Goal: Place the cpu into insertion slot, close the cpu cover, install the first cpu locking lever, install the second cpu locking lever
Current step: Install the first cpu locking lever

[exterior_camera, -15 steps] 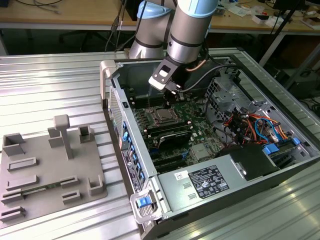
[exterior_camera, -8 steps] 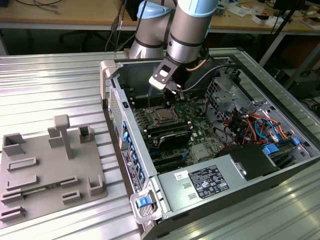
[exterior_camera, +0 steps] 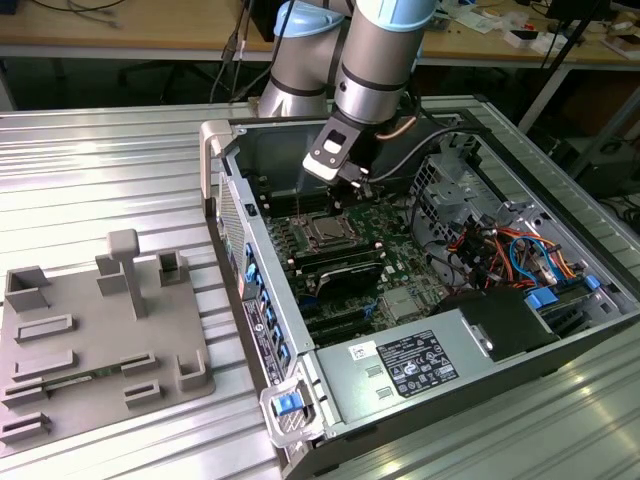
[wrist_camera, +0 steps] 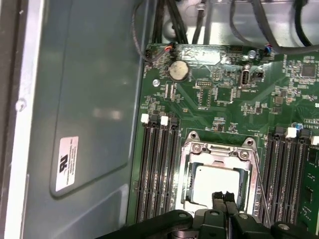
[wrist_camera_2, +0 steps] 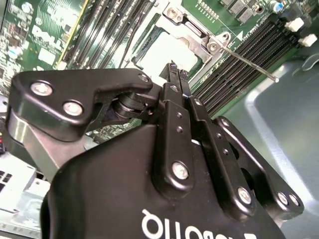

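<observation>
Nearest me in the exterior view, a grey power supply [exterior_camera: 420,362] fills the front of the open computer case [exterior_camera: 225,200], which lies on the ribbed metal bench [exterior_camera: 100,170]. A grey fixture tray [exterior_camera: 90,340] sits on the exterior view's left. Farther in, the cpu [wrist_camera: 215,183] lies in the insertion slot [wrist_camera: 191,174], its pale top showing through the cpu cover [wrist_camera: 219,149], which lies flat over it. One thin locking lever [wrist_camera_2: 249,62] juts free over the memory slots [wrist_camera: 157,169]. My claw [wrist_camera: 224,195] hangs over the cpu's edge, fingertips almost together, most likely with something thin between them; whether it touches I cannot tell. Beyond rises the arm [exterior_camera: 375,50].
</observation>
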Controlling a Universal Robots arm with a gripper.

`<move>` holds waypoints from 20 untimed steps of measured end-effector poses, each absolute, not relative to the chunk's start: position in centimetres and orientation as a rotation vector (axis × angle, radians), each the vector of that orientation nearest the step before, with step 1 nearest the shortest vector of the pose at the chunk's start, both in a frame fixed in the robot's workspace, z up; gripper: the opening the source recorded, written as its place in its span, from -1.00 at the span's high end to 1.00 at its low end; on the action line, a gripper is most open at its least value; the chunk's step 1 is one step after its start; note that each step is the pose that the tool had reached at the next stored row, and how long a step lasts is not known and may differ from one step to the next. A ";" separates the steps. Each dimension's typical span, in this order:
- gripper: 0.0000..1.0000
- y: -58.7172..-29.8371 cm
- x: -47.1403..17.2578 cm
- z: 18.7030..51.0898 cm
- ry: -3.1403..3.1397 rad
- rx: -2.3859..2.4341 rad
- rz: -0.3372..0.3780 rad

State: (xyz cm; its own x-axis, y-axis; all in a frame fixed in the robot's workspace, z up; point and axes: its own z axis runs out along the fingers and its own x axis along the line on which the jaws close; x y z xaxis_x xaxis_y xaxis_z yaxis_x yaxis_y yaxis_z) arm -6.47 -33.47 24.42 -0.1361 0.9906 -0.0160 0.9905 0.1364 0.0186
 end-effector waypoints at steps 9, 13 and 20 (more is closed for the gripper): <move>0.70 -33.5 -6.5 24.4 2.543 1.803 0.009; 0.70 -33.5 -6.5 24.4 2.624 1.685 0.011; 0.70 -33.5 -6.5 24.4 2.755 1.467 0.011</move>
State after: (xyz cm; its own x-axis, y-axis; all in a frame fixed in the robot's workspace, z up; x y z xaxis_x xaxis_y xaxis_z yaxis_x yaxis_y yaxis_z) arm -6.46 -33.47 24.42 -0.5579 0.8298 -0.0146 0.8296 0.5581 0.0161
